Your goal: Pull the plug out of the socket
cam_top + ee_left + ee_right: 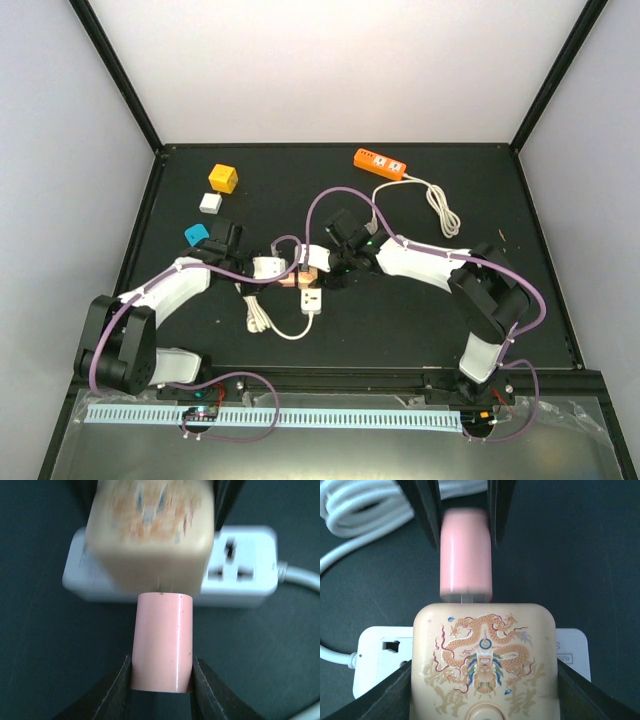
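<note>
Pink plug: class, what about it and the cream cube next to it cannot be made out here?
Left wrist: cube blurred, print unreadable, top cut off by the edge.
Right wrist: plug end blurred between left gripper fingers; pins barely show.
Top view: both too small, crowded by the arms.

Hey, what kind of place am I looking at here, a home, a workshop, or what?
Probably a robot lab test cell, not a home: a black table boxed in by plain white panels, two arms bolted at its edge, and practice props like an orange power strip and a yellow cube.
</note>
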`<control>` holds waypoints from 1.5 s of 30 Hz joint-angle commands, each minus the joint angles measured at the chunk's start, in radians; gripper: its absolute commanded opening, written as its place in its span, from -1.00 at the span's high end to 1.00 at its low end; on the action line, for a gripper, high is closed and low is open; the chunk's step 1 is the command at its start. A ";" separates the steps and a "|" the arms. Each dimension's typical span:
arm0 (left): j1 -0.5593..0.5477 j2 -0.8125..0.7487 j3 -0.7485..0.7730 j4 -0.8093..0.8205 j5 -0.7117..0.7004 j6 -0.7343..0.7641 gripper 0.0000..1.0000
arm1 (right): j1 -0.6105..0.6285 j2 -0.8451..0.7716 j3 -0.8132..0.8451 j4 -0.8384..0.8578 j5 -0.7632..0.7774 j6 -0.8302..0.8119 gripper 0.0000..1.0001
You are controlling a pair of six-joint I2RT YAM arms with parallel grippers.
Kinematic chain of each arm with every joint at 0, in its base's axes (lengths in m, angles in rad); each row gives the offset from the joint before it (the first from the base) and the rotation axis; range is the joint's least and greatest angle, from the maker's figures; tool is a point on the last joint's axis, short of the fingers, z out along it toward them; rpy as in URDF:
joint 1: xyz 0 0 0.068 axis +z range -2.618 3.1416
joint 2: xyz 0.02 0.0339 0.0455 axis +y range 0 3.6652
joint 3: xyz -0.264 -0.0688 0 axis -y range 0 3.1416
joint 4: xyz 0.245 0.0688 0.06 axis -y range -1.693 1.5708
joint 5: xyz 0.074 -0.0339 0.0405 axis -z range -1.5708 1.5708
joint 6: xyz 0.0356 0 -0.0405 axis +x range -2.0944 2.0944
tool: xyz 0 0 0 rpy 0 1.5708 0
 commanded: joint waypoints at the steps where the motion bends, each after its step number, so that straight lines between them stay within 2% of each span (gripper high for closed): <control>1: 0.060 -0.033 0.006 -0.060 -0.103 0.060 0.79 | -0.026 0.022 -0.031 -0.170 0.120 -0.001 0.98; 9: 0.078 -0.034 0.008 -0.050 -0.103 0.057 0.80 | -0.027 0.023 -0.037 -0.171 0.122 -0.004 0.98; 15: 0.143 -0.069 0.015 -0.022 -0.050 0.014 0.79 | -0.027 0.031 -0.031 -0.177 0.123 -0.003 0.97; 19: 0.174 -0.099 0.017 0.051 -0.056 -0.071 0.76 | -0.027 0.028 -0.034 -0.178 0.120 -0.005 0.96; 24: 0.226 -0.093 0.062 0.166 -0.144 -0.178 0.73 | -0.027 0.030 -0.033 -0.179 0.120 -0.003 0.94; 31: 0.261 0.058 0.218 0.230 -0.292 -0.247 0.61 | -0.027 0.036 -0.028 -0.186 0.120 -0.003 0.90; 38: 0.262 0.249 0.352 0.298 -0.437 -0.343 0.60 | -0.027 0.045 -0.019 -0.194 0.118 -0.001 0.89; 45: 0.257 0.414 0.466 0.321 -0.506 -0.389 0.58 | -0.027 0.047 -0.018 -0.197 0.117 0.001 0.89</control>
